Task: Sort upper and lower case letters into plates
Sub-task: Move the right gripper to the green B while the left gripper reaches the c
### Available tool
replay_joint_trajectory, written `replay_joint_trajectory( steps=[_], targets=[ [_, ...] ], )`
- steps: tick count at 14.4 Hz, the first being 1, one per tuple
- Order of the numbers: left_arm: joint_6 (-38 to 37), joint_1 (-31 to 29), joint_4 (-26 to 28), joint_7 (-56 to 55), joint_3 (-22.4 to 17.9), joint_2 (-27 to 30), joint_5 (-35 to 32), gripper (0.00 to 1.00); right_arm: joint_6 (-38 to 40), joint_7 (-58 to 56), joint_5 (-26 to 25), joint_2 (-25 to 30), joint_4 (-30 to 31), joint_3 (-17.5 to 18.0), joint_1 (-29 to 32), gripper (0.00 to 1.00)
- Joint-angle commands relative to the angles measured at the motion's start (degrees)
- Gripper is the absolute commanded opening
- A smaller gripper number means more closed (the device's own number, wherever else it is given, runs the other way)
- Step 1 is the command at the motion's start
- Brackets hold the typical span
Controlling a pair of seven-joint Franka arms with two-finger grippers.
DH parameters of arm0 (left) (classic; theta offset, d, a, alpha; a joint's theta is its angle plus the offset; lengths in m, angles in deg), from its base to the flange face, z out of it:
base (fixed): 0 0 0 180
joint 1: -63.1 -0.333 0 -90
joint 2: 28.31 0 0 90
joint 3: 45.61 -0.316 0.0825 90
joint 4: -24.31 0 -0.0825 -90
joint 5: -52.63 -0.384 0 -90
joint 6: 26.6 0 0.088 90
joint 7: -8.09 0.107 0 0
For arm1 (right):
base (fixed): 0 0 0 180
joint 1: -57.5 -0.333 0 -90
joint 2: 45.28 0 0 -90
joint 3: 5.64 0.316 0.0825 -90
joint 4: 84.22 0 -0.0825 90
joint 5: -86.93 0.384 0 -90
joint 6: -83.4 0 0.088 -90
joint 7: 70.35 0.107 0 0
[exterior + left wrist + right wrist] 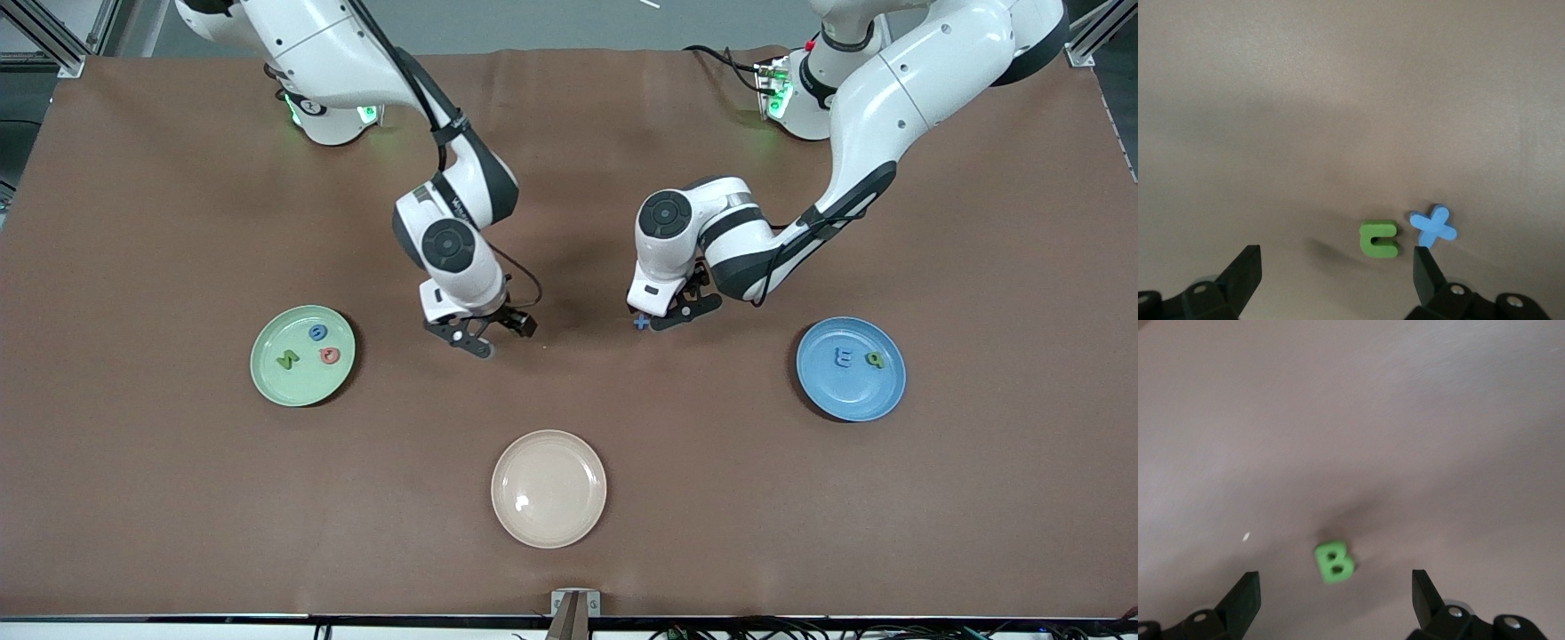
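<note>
Across the table from the front camera, both my arms hang low over the brown tablecloth (178, 222) mid-table. My right gripper (481, 335) is spread, empty; my left gripper (673, 313) likewise, with a blue cross-shaped piece (641, 322) peeking out just beside it. The mint green plate (302, 356) sits toward my right arm's end with three letters in it, the blue plate (851, 368) toward my left arm's end with two. The cream plate (548, 488) lies bare.

Left wrist view: fingers (1241, 277) released, wide apart. A green u-shaped letter (1379, 238) lies between them, close to one finger; the blue cross (1433, 226) lies just beside it, nearly touching.

Right wrist view: fingers (1243, 600) released. The green B (1334, 562) lies flat between them, roughly centred, somewhat blurred.

Handling guess: these look like small foam letters, so light, soft, slightly squashy, not fragile. I'd pinch across the flat outer edges, fingertips down at the cloth. The u's neighbour may get nudged.
</note>
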Motion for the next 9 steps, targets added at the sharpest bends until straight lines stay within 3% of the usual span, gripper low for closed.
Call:
replay_joint_trajectory(
  steps=[1,4,9],
  targets=[
    [0.07,2.29,-1.74,-0.16,-1.41,-0.60,0.92,1.00,0.58,-1.63,-2.96,0.53,0.28,-0.87,-2.13,1.00],
    [-0.02,2.29,-1.65,-0.16,-1.59,-1.04,0.84,1.00,-0.91,-1.37,-7.44,-1.39,0.37,-0.87,-1.86,1.00],
    [-0.02,2.81,-1.30,0.02,-2.64,-1.39,0.66,1.00,-2.84,-1.37,-7.80,-1.76,0.37,-0.87,-1.16,1.00]
  ],
)
